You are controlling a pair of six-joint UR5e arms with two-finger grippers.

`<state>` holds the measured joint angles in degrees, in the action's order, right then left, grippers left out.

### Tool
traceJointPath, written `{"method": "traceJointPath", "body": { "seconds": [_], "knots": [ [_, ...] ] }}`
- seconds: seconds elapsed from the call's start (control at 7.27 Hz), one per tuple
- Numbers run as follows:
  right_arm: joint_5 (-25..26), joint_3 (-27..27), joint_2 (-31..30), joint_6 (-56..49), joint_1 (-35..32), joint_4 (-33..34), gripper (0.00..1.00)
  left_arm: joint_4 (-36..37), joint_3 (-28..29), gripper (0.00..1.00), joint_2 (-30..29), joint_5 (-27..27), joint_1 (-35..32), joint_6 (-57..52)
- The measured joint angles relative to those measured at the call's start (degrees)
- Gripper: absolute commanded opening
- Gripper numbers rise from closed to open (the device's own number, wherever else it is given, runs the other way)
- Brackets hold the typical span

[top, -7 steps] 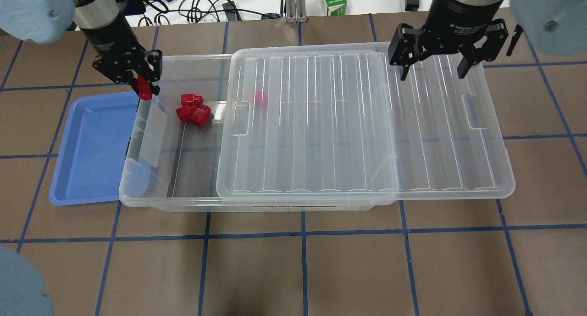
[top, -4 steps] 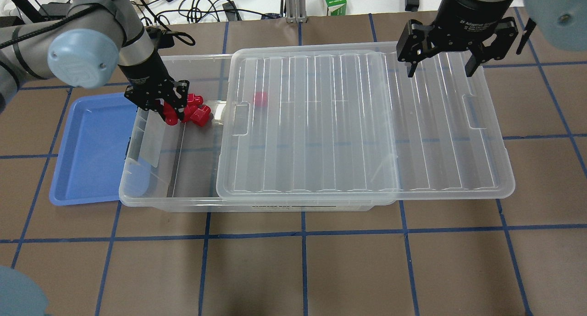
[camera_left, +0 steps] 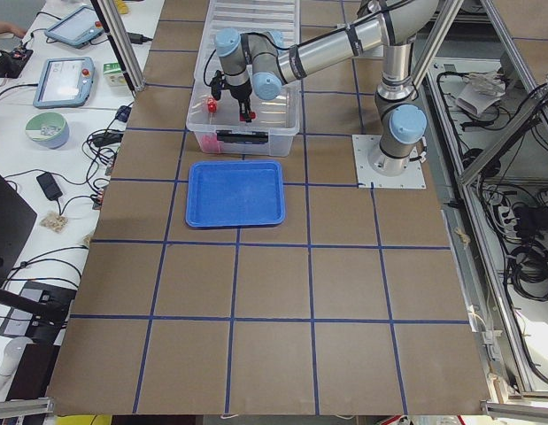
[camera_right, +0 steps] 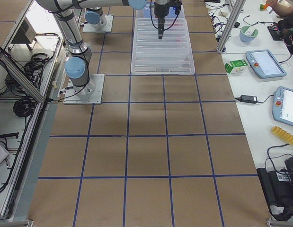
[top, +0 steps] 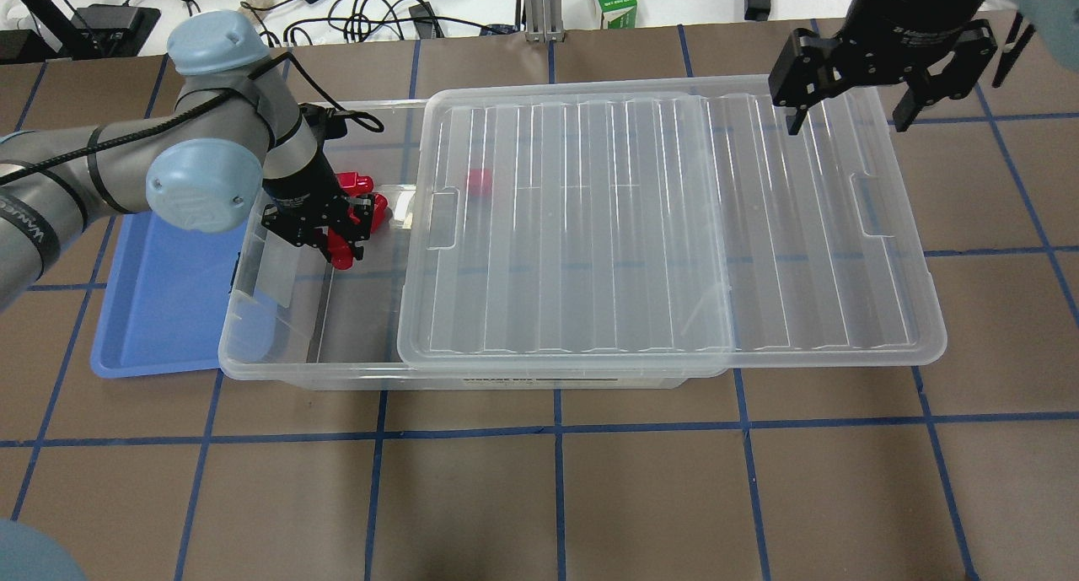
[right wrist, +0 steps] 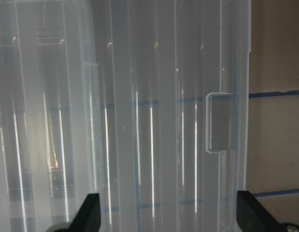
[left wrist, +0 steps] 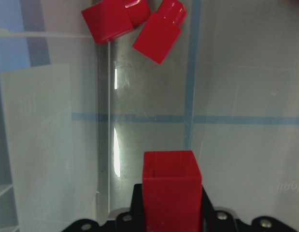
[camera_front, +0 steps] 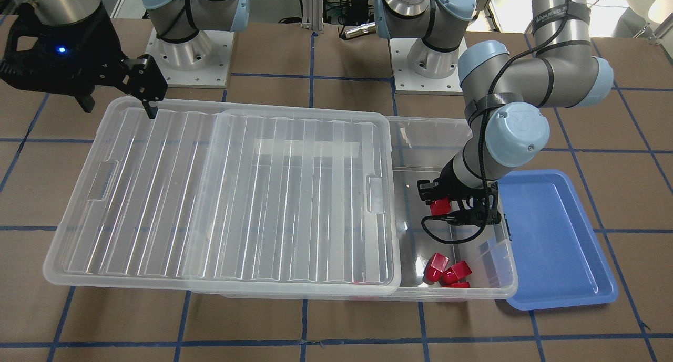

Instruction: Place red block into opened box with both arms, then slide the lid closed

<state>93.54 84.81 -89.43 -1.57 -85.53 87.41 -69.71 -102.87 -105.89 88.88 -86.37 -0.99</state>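
Over the uncovered end of the clear plastic box (top: 337, 377): small glossy red block (left wrist: 171, 191) in the left gripper (top: 340, 248).
Jaws clamp it, long axis level, square end toward the front camera; right gripper (top: 847, 126) spread wide, empty, above the clear ribbed lid (top: 590, 227).

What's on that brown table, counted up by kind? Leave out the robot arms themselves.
Clear box: 1
Clear lid: 1
Blue tray: 1
Red blocks: 5 (one in the left gripper, three piled in the box, one beneath the lid)
Total: 8
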Motion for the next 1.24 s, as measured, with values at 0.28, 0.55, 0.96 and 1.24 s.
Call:
{"method": "traceJointPath", "body": {
  "seconds": [0.28,0.55,0.96,1.24],
  "knots": [
    [0.6,1.4,0.4,-15.1,10.9,0.0,1.0,6.5,-5.1,0.0,0.0,0.1,-0.2,0.1],
    [4.1,7.2,0.9,-22.5,16.9,4.2,1.0,10.0,-7.8,0.0,-0.6,0.0,-0.2,0.2],
    [7.2,18.5,1.1,-23.9,19.3,15.3,1.0,12.3,-9.7,0.77,-1.4,0.2,0.0,-0.2],
    [7.2,21.5,1.2,-23.9,19.4,19.1,1.0,12.9,-8.6,1.0,-0.4,0.3,0.4,-0.5]
  ]
}}
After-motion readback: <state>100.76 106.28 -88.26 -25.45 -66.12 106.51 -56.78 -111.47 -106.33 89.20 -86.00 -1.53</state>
